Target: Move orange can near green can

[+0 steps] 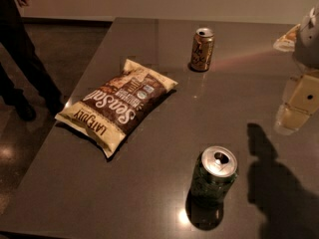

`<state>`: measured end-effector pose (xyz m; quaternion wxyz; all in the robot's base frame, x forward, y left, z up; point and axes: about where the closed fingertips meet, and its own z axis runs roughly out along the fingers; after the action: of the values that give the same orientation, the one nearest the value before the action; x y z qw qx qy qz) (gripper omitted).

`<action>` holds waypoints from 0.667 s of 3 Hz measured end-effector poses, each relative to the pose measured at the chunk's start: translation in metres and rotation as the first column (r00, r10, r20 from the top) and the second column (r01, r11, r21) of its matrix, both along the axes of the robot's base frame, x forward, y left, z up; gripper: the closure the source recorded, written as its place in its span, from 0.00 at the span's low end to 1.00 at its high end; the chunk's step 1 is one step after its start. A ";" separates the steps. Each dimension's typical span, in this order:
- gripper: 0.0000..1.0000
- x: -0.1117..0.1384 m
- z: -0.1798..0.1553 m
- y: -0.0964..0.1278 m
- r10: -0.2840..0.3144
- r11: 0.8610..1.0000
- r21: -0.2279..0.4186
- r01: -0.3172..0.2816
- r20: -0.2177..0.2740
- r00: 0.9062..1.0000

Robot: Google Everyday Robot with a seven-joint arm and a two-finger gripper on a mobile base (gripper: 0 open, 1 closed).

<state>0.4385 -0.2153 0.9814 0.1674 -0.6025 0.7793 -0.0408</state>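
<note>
The orange can (202,49) stands upright at the far middle of the dark table (149,183). It is golden-brown with dark lettering and a silver top. The green can (214,176) stands upright near the front edge, dark green with a mottled pattern and a shiny opened top. The two cans are far apart. My gripper (295,107) hangs at the right edge of the view above the table, to the right of both cans and touching neither. It casts a dark shadow (266,158) on the table to the right of the green can.
A large brown and cream chip bag (119,103) lies flat at the left middle of the table. A person's dark legs (20,63) stand on the floor beyond the left table edge. The pale object (285,40) at the far right is part of my gripper.
</note>
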 end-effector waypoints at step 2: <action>0.00 0.020 0.004 0.004 -0.038 0.999 0.033 0.037 0.016 0.999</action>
<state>0.4586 -0.2108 0.9851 0.1829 -0.5845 0.7897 -0.0360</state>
